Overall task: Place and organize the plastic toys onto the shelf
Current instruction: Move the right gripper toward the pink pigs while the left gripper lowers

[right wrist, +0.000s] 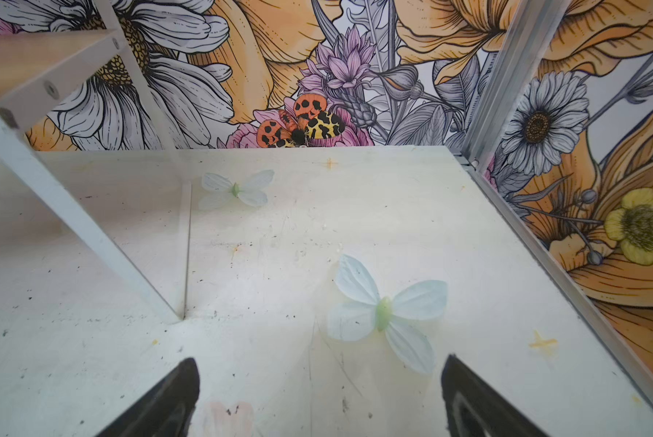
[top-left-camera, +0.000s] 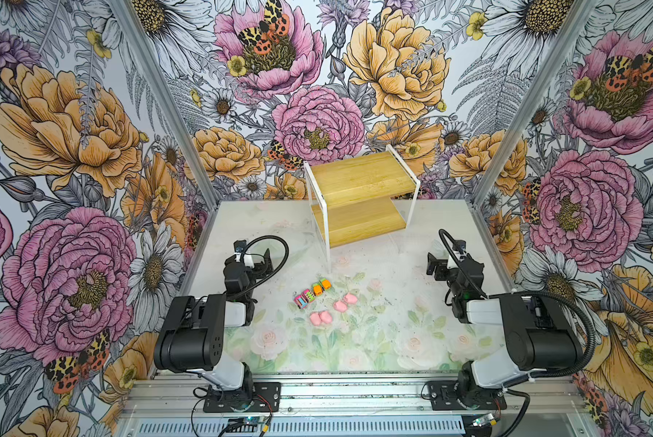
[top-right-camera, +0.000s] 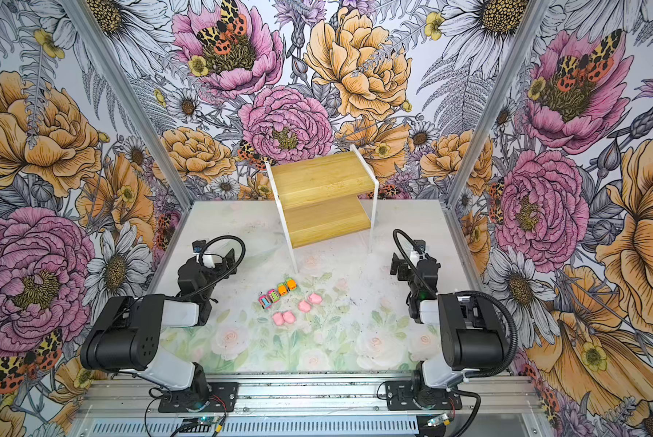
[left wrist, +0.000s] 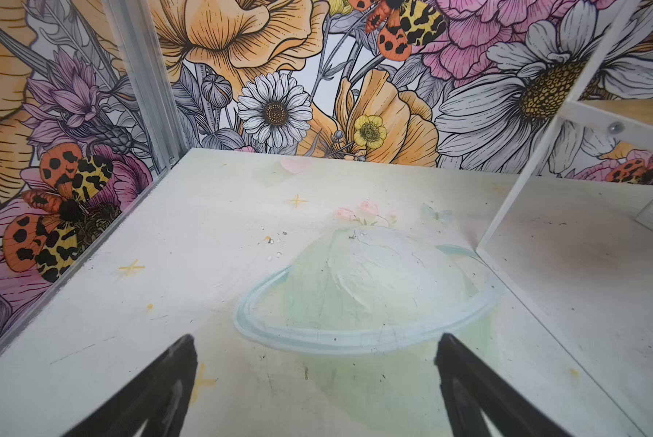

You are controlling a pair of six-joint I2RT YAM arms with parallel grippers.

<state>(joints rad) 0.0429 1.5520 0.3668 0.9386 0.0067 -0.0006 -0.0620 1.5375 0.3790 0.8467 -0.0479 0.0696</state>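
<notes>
Both grippers stand with jaws wide apart, holding nothing. In its wrist view the left gripper (left wrist: 315,340) hangs over the left of the table (top-left-camera: 412,340), and the right gripper (right wrist: 319,361) hangs over the right, each near a front leg of the shelf (top-left-camera: 359,178). That two-tier bamboo shelf stands at the far middle of the table, close to the flowered back wall.

All eight plastic toys (top-left-camera: 323,302) lie on the table, nearer than the shelf and between the arms. Four cars form a slanted row: two pink cars (top-left-camera: 304,298) at its near-left end and two orange-and-green cars (top-left-camera: 321,286) at its far-right end. Four pink pigs (top-left-camera: 341,306) lie nearer still, in two side-by-side pairs.
</notes>
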